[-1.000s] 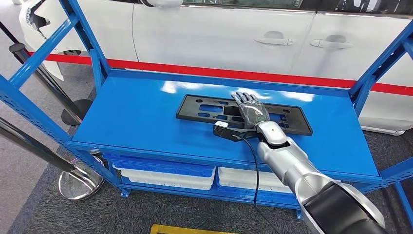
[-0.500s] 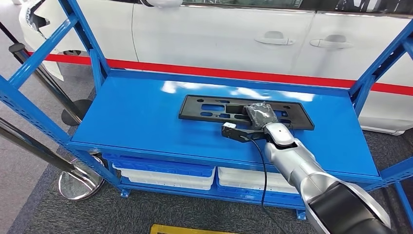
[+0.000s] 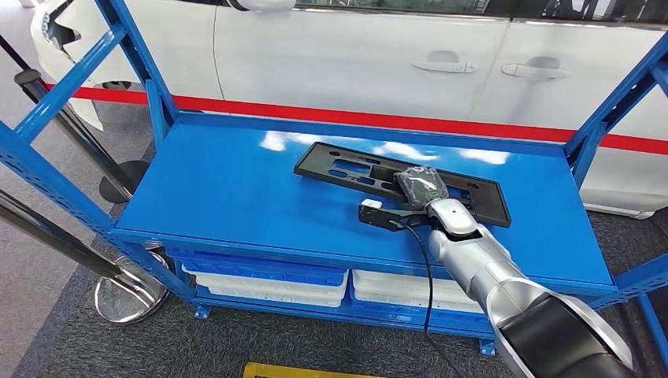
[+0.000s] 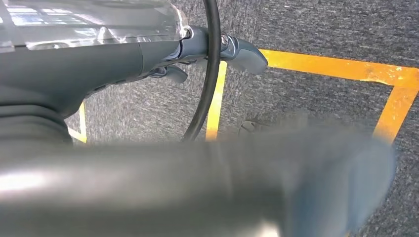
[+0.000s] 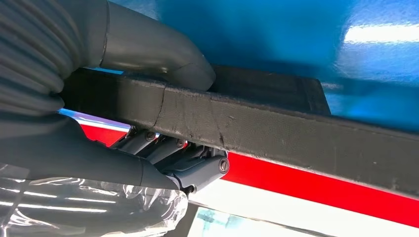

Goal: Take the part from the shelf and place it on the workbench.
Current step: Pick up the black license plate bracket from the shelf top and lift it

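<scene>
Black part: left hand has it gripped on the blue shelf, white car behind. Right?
Not quite: the right hand grips the black part, not the left. The head view shows the right arm reaching onto the blue shelf, and the right wrist view shows thumb and fingers closed around the part's edge. The white car is behind.

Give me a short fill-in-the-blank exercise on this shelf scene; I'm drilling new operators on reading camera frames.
1. The black part lies on a shelf painted ____.
2. The hand gripping the black part is the robot's ____ hand.
3. Behind the shelf stands a white car, and along its lower body runs a ____ stripe.
4. In the left wrist view, the left hand hangs over grey carpet marked with ____ lines.

Missing words: blue; right; red; yellow
</scene>
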Controlling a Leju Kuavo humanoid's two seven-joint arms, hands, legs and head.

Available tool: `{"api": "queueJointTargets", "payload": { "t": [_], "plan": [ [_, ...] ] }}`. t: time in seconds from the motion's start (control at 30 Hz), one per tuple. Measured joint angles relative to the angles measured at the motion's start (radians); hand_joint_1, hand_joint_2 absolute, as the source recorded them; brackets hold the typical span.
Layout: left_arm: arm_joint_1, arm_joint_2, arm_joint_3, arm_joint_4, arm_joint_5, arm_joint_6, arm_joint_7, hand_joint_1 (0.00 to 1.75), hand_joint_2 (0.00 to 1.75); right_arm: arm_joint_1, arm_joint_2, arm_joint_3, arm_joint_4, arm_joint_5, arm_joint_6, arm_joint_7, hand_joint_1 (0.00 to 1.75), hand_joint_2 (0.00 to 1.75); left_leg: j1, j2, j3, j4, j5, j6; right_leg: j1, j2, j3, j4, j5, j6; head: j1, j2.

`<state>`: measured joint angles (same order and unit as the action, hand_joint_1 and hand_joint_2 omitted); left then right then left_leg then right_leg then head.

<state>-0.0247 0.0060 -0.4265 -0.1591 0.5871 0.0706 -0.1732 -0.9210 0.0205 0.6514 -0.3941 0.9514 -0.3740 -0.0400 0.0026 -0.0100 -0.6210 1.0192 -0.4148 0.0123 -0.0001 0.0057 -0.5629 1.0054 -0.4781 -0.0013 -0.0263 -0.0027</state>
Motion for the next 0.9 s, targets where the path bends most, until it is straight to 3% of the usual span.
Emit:
{"api": "queueJointTargets", "payload": {
  "t": [0.33, 0.67, 0.9],
  "plan": [
    [0.0, 0.0, 0.001, 0.0, 0.023, -0.021, -0.001, 0.0, 1.75, 0.002, 0.0, -0.009, -0.001, -0.002, -0.011, -0.017, 1.68, 1.75, 0.0, 0.0, 0.0, 0.0, 0.0, 0.0, 0.0, 0.0, 0.0, 0.0, 0.0, 0.0, 0.0, 0.0],
    [0.002, 0.0, 0.002, 0.0, 0.034, -0.009, 0.025, 0.0, 1.75, 0.034, -0.021, -0.028, -0.062, 0.024, -0.22, -0.035, 1.68, 1.75, 0.0, 0.001, 0.0, 0.0, 0.0, 0.0, 0.0, 0.0, -0.001, 0.0, 0.0, 0.0, 0.0, 0.0],
    [0.003, 0.0, 0.002, 0.0, 0.039, 0.004, 0.027, 0.0, 1.75, 0.061, -0.073, -0.052, -0.212, 0.029, -0.205, -0.053, 1.68, 1.75, 0.0, 0.001, -0.001, 0.0, 0.0, 0.0, 0.0, 0.0, -0.002, 0.0, 0.0, 0.0, 0.0, 0.0]
  ]
}}
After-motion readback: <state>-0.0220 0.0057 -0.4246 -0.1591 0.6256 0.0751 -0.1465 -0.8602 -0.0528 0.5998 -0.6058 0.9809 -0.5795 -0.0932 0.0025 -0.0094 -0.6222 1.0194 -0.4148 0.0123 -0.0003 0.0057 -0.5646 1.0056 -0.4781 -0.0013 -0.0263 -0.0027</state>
